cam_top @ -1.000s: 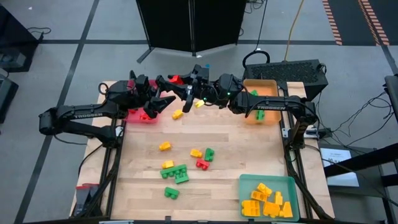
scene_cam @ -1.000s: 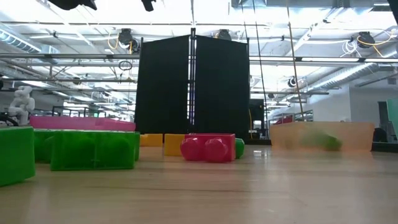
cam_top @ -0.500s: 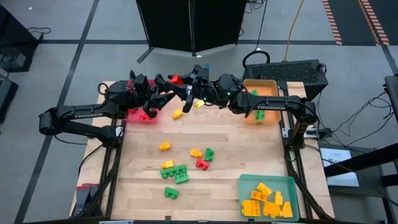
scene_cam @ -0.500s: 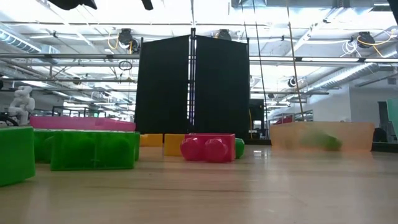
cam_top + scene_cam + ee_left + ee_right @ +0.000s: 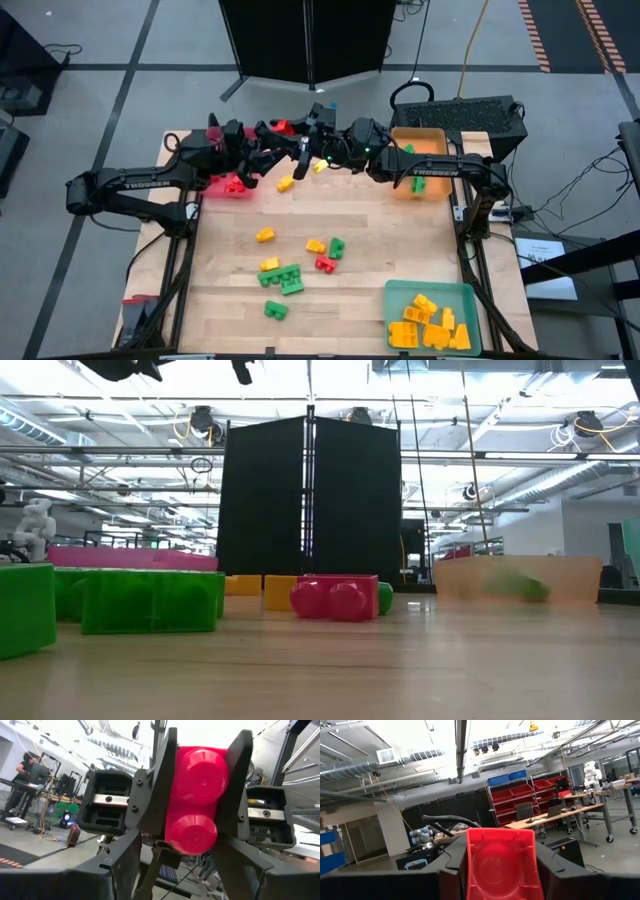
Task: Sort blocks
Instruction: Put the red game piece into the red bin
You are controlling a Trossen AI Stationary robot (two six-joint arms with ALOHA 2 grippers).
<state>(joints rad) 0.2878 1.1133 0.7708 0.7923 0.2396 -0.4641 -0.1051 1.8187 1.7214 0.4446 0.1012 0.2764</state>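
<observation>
above the far edge of the wooden counter [image 5: 400, 250], both arms meet near the red rectangular tray [image 5: 222, 185]. the left pincer [image 5: 200, 827] is closing on a small red studded plastic brick [image 5: 196, 805], fingers still apart along its two smooth sides. the right pincer [image 5: 499, 865] grips the same red plastic brick [image 5: 501, 862]. these bricks look light, rigid and slick, so flat side faces are probably the safest hold.
</observation>
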